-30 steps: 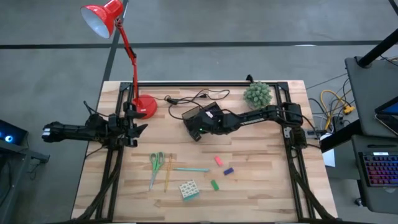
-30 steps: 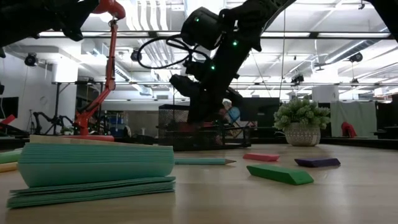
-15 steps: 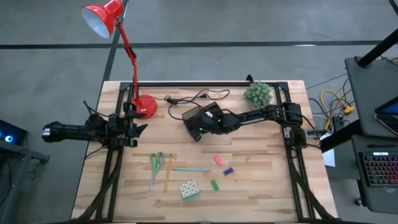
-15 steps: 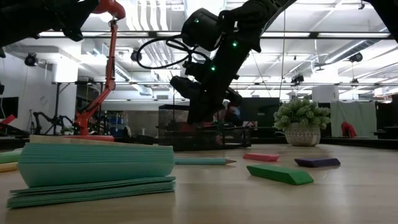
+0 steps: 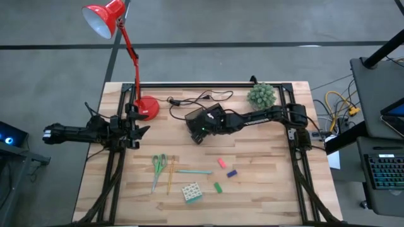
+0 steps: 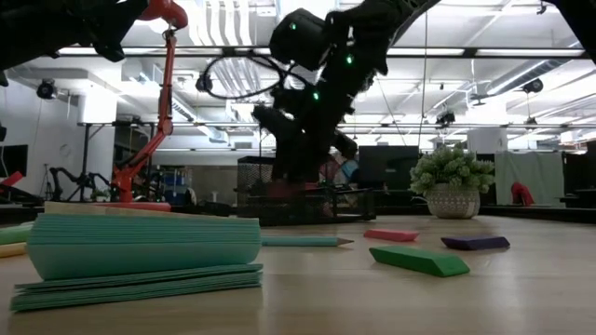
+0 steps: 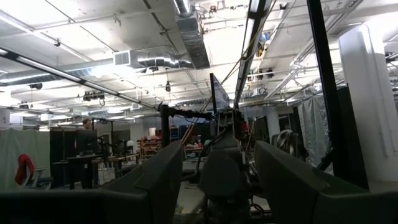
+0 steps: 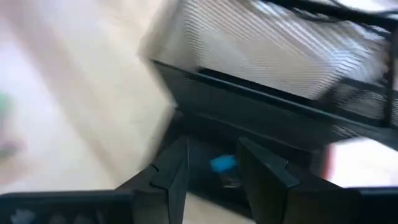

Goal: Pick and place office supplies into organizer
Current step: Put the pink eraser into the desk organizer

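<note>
Over the black organizer [image 5: 203, 120], which sits on the worktop [image 5: 265, 189] between the red lamp base [image 5: 148, 107] and the green plant [image 5: 261, 95], hangs the right gripper [image 5: 201, 129]. Its wrist view shows the jaws spread apart with a small blue eraser [image 8: 222, 163] lying between them inside the tray, apparently let go.

Largest of what remains nearer the front edge than the organizer is the teal pad of paper notes: probably light and bendable, best pinched across two flat faces. Next come the scissors [image 5: 158, 169], stiff, flat and low; the green handles seem the thickest hold. The yellow pencil [image 5: 170, 175] and teal pen [image 5: 194, 171] look likely to roll, so a mid-shaft pinch suits them. The pink eraser [image 5: 222, 162], dark blue eraser [image 5: 231, 173] and green eraser [image 5: 217, 187] should be grippy and slightly soft, taken across their short sides.

The left gripper [image 5: 136, 128] waits beside the lamp base, its jaws parted and empty.
</note>
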